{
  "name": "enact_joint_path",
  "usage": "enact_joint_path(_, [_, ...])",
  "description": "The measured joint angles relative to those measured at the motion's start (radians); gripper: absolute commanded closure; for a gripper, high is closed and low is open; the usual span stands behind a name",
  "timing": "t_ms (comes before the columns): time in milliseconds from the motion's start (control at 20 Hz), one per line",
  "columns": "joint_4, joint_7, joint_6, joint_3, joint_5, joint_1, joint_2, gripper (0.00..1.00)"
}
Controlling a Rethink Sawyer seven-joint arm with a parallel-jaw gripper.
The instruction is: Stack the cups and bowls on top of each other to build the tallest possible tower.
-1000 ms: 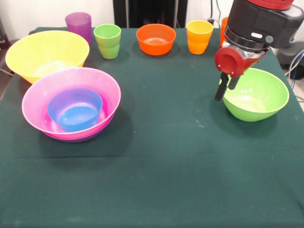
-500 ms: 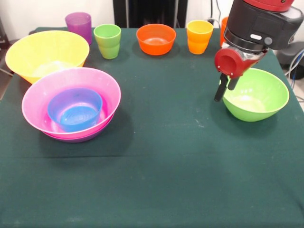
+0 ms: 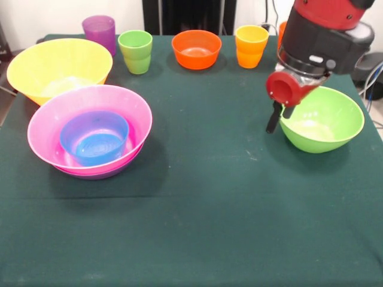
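Standing on the desk [image 3: 197, 209] were six bowls and four cups; the green bowl [image 3: 322, 119] sat near the right edge, its rim by the gripper's [image 3: 280, 119] fingers.

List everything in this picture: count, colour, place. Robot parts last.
Table: one, dark green cloth.
Large yellow bowl: one, far left.
Pink bowl: one, left, nested in a purple bowl of which only the rim shows.
Blue bowl: one, small, inside the pink bowl.
Large light green bowl: one, right side.
Orange bowl: one, small, far edge, centre.
Purple cup: one, far left corner.
Light green cup: one, beside the purple cup.
Yellow-orange cup: one, far right.
Orange cup: one, mostly hidden behind the arm.
Arm: one, red and black, upper right.
Hand: one, at the light green bowl's rim; open or shut unclear.
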Motion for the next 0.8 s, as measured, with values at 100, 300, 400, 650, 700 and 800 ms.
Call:
enact_joint_path(100, [-0.005, 0.000, 0.000, 0.001, 0.000, -0.001, 0.020, 0.00])
enact_joint_path(300, [-0.020, 0.000, 0.000, 0.004, -0.001, -0.001, 0.061, 0.00])
enact_joint_path(400, [-0.025, 0.000, 0.000, 0.009, -0.001, -0.001, 0.080, 0.00])
enact_joint_path(650, [-0.026, 0.000, -0.015, 0.023, 0.000, -0.001, 0.117, 0.00])
enact_joint_path(700, [-0.026, 0.000, -0.020, 0.025, 0.000, -0.001, 0.125, 0.00])
enact_joint_path(800, [-0.026, 0.000, -0.024, 0.025, 0.000, -0.001, 0.131, 0.00])
